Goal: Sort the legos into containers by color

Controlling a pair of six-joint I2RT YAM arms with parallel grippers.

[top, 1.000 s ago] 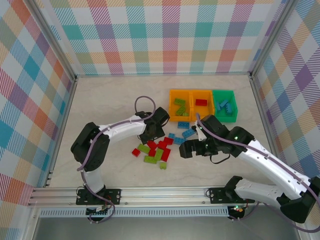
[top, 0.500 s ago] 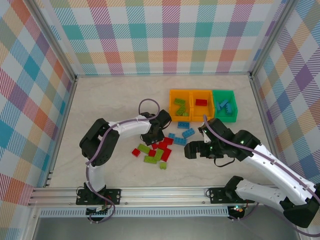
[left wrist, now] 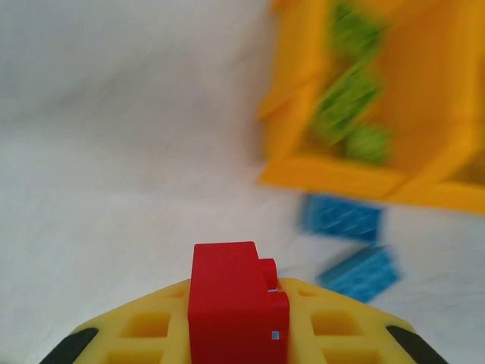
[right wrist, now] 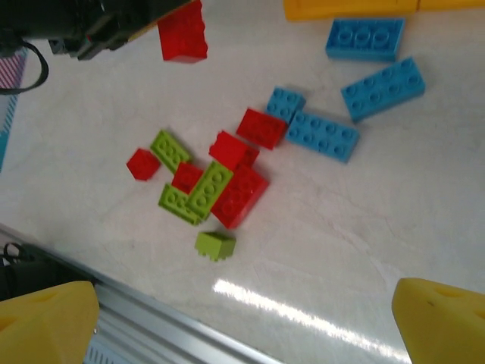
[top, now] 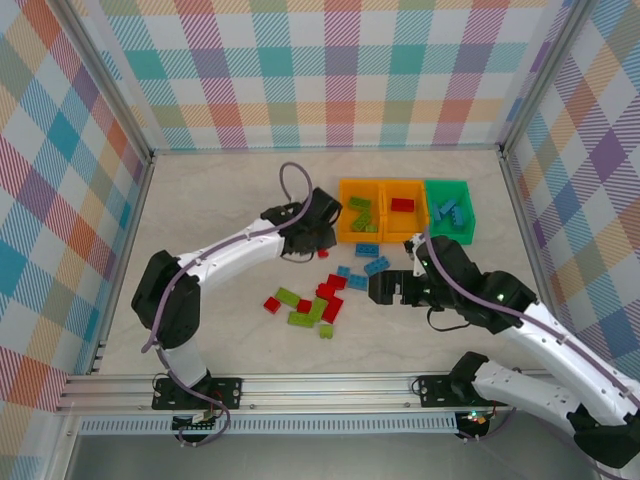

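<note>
Sort under way, less than half done by my reckoning. Bin row (top: 384, 182) stands at the far side of the surface (top: 220, 200): left orange bin (top: 343, 212) holds a few lime bricks (top: 360, 212), middle bin (top: 404, 183) one red piece (top: 402, 204), green bin (top: 470, 212) a few blue pieces (top: 450, 210). Left claw (top: 319, 248) is clamped on a red brick (left wrist: 236, 299), held clear of the surface just off the near-left corner of the bin row. Judged next stop is the middle bin, not yet reached. Right claw (top: 387, 290) hangs in front of the bin row with fingers (right wrist: 49, 322) spread wide and nothing between them. Left to sort: four blue bricks (right wrist: 324, 135) loose just in front of the bin row, and a pile (right wrist: 212, 182) further out from it, about five red and four lime, several touching. So roughly thirteen loose plus the one in hand. Hard to read: the left wrist view is motion-blurred, and the bin content there shows as green smears, so no stud count is possible. Exact numbers inside the bins are uncertain from above, since pieces overlap. In the pile I cannot tell whether the touching red and lime pieces are pressed together or merely abutting. The right claw's fingers are cropped by the lower corners of its wrist view. The left claw covers the patch of surface beneath it.
</note>
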